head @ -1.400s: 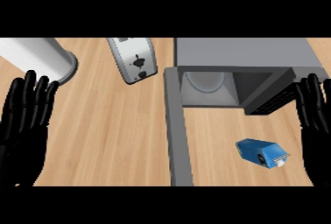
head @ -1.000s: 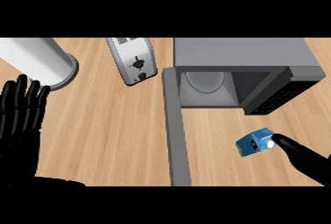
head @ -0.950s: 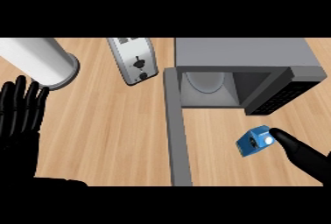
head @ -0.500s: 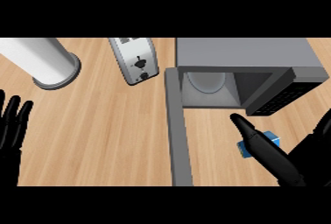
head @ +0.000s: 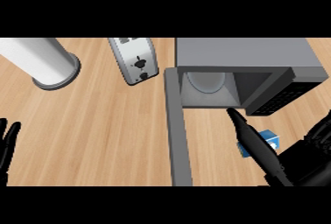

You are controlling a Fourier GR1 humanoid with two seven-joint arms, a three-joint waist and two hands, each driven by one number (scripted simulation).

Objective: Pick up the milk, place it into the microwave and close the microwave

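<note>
Microwave (head: 249, 54) sits at counter's (head: 110, 131) far right, its door (head: 179, 135) swung open toward the near edge, a plate (head: 207, 81) inside. Toaster (head: 134, 60) just left of microwave at far edge. Cylinder (head: 42, 61) at far left corner. Milk (head: 266, 141) on counter right of door, before microwave, partly behind right hand (head: 284, 153). Left hand (head: 6, 144) at left edge.

A single head view looks steeply down, close over the pale wooden counter top (head: 97, 131) and open grey microwave (head: 245, 61).
</note>
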